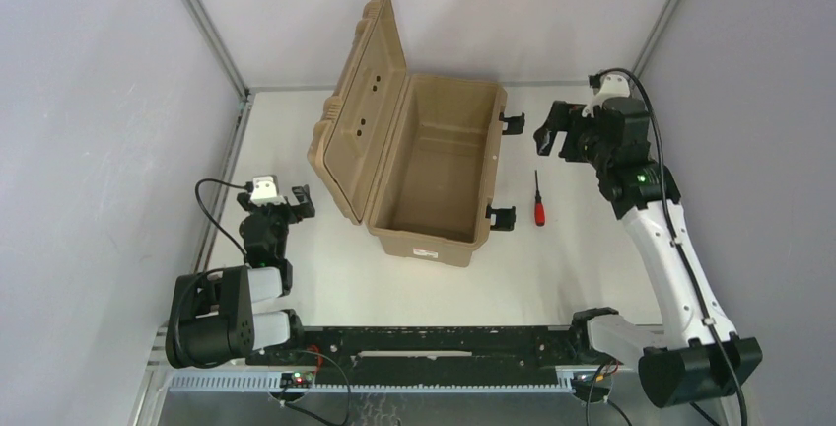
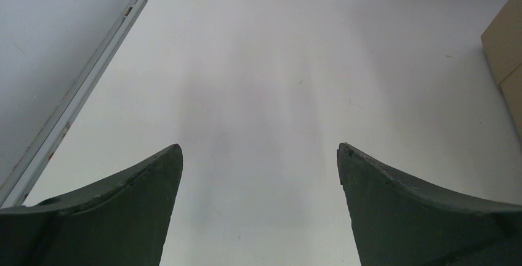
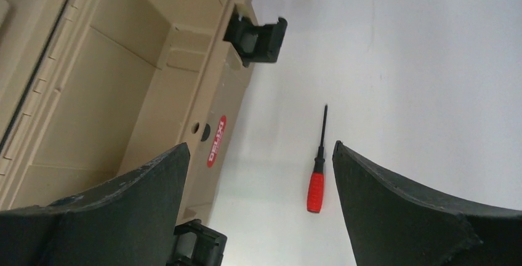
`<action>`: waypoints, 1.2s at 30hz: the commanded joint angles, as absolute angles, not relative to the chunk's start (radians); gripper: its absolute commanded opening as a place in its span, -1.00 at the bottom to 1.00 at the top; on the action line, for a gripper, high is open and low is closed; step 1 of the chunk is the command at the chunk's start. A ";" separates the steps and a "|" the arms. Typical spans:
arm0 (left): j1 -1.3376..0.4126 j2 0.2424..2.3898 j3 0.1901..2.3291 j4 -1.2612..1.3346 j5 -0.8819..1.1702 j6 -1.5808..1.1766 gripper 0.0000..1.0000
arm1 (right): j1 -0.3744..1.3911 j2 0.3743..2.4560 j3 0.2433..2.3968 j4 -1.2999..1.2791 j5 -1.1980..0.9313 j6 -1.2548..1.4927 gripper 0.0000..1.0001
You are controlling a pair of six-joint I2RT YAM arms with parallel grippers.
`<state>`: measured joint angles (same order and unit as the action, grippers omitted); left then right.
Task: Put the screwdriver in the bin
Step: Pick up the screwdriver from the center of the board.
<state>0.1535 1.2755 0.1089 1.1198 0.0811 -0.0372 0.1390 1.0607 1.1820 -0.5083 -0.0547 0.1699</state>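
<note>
- Your right gripper (image 1: 558, 136) hangs above the table (image 1: 394, 288) on the far right, just beyond the screwdriver (image 1: 538, 200); its jaws stand wide apart and hold nothing.
- In your right wrist view the screwdriver (image 3: 317, 173) lies flat on the white surface between the two fingertips (image 3: 345, 155), nearer the right one, red handle towards the camera and thin black shaft pointing away.
- From above, the screwdriver sits just to the right of the bin (image 1: 424, 239), near its closer black latch (image 1: 501, 217) but not touching it.
- The bin stands in the middle of the table with its lid (image 1: 360, 101) swung up and leaning left, so the tan inside is exposed.
- A second latch (image 1: 512, 122) sticks out further back on the same side, and a small white label (image 1: 426, 250) shows on the front wall.
- Your left gripper (image 1: 277, 205) is low over the table, well to the left of the bin, spread open with only bare surface between its fingers (image 2: 141, 180).
</note>
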 commanded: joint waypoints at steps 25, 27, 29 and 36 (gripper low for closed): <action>0.147 1.262 0.148 1.152 0.075 -0.037 1.00 | 0.137 1.624 1.246 -0.698 0.038 0.234 0.67; 0.149 1.262 0.147 1.154 0.075 -0.037 1.00 | 0.137 1.652 1.226 -0.685 0.043 0.239 0.64; 0.149 1.262 0.147 1.152 0.075 -0.038 1.00 | 0.137 1.674 1.207 -0.671 0.046 0.242 0.61; 0.148 1.263 0.149 1.153 0.075 -0.037 1.00 | 0.138 1.738 1.154 -0.632 0.056 0.249 0.43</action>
